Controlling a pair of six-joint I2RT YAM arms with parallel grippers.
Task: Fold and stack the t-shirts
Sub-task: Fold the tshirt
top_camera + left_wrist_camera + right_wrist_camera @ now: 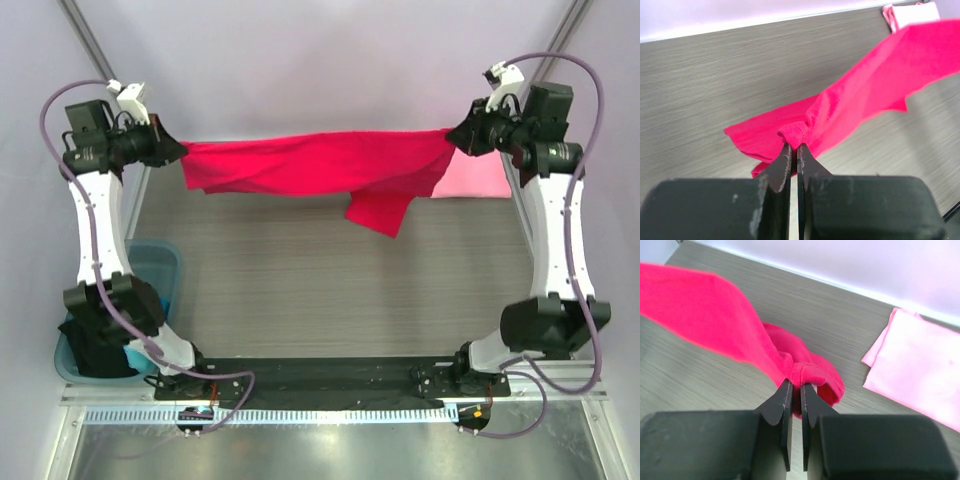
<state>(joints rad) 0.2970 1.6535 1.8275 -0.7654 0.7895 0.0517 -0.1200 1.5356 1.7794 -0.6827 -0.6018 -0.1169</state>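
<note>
A crimson red t-shirt [300, 165] hangs stretched between my two grippers across the far side of the table, one flap drooping near its right half. My left gripper [180, 152] is shut on the shirt's left end [795, 134]; the jaws pinch a bunched fold. My right gripper [455, 138] is shut on the shirt's right end [807, 374], cloth gathered between its tips. A folded light pink t-shirt [475, 178] lies flat at the far right, behind the right gripper, also plain in the right wrist view [920, 370].
A blue bin [150, 270] with dark cloth [100, 350] in it stands off the table's left edge beside the left arm's base. The wood-grain table [330, 290] stretches bare toward the arm bases. The back wall runs close behind the shirt.
</note>
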